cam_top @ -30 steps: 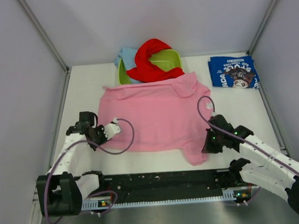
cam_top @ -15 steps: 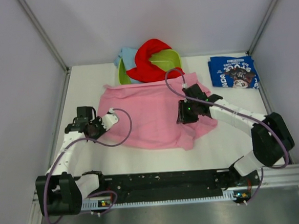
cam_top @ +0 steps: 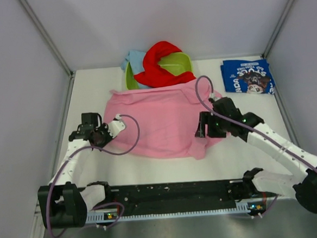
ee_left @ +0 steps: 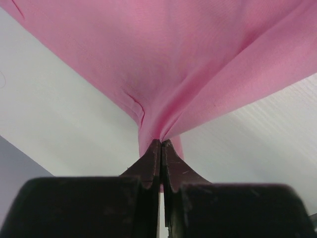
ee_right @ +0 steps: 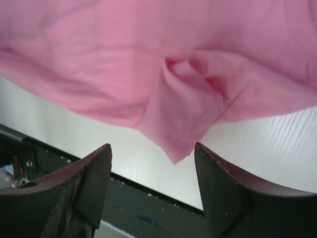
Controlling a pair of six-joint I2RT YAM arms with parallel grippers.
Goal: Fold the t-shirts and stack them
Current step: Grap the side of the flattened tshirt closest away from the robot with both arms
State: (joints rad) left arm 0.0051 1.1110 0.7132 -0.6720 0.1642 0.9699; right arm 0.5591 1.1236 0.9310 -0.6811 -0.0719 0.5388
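Pink shirt (cam_top: 158, 121) is seen spread across the middle of the table (cam_top: 91, 91), with its far edge up against the green tub (cam_top: 129, 80) at upper centre. The long axis runs left to right, from one arm to the other.

At the left edge the cloth is pinched by the left gripper (ee_left: 161, 145). The jaws are closed tight on it and a taut ridge of fabric is drawn up out of them.

At the right edge the right gripper (ee_right: 152, 148) is held just above the cloth with its fingers spread wide, and nothing is gripped.

A loose, bunched flap (ee_right: 181, 126) at the shirt's lower right corner is framed straight ahead between those fingers, pointing toward the near rail. That flap is judged to be what the next grasp depends on, and the right arm is much the nearer. A folded navy shirt (cam_top: 248, 77) is left well apart at upper right.
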